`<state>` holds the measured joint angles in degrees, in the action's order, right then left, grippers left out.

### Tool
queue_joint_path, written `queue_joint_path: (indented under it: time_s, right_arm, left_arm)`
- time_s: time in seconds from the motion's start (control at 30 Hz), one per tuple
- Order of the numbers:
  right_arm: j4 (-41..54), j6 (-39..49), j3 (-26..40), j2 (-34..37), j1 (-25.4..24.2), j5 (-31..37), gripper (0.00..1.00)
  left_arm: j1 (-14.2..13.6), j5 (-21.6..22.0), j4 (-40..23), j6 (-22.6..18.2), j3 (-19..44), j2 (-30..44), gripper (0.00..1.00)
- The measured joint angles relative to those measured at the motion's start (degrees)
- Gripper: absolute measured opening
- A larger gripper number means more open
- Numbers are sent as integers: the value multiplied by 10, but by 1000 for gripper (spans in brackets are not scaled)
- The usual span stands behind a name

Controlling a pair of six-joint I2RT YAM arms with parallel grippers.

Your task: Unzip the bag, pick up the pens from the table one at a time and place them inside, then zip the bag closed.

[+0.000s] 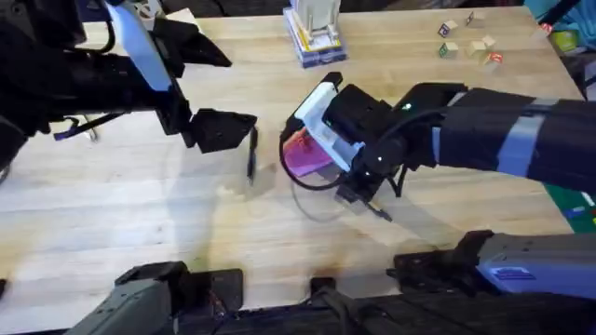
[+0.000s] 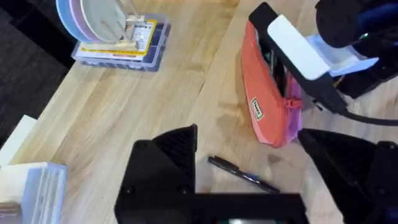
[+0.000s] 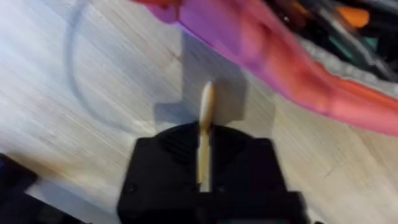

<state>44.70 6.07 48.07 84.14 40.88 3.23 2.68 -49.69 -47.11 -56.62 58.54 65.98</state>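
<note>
1 pink pouch [image 2: 268, 106], 2 pens: black [image 2: 242, 174] on table, yellow-tan [image 3: 204, 137] in right gripper; maybe 5 small blocks [image 1: 470, 45].

Robot lab/test bench: butcher-block table [image 1: 112, 223] w/ mixed props, plate rack [image 2: 99, 25], toy blocks [image 1: 470, 45].

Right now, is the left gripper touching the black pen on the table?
Apart. In the left wrist view the black pen lies on the table between the open fingers of the left gripper, with bare wood showing on both sides of it.
</note>
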Motion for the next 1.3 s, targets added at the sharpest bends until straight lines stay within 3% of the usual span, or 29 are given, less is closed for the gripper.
queue_joint_path:
  time_s: [0.07, 0.27, 0.63, 0.87, 0.93, 1.0, 1.03, 1.3]
  right_arm:
    - [1, -1, 1, 0, 0, 0, 41]
    - [4, 14, 2, -3, 0, 2, 35]
    - [72, 64, 71, -111, 0, 80, 32]
    - [41, 127, 99, -181, 0, 187, 32]
    - [14, 163, 100, -183, 0, 201, 32]
    - [-28, 275, 100, -181, 0, 207, 32]
    - [-38, 382, 100, -171, 0, 202, 32]
    - [-43, 602, 100, -118, 0, 192, 32]
  left_arm:
    - [0, 0, 0, 0, 0, 0, 993]
    - [0, 0, 0, 0, 0, 0, 993]
    - [0, 0, 0, 0, 0, 0, 993]
    - [0, 0, 0, 0, 0, 0, 993]
    - [0, 0, 0, 0, 0, 0, 993]
    - [0, 0, 0, 0, 0, 0, 993]
    - [0, 0, 0, 0, 0, 0, 993]
    - [0, 0, 0, 0, 0, 0, 993]
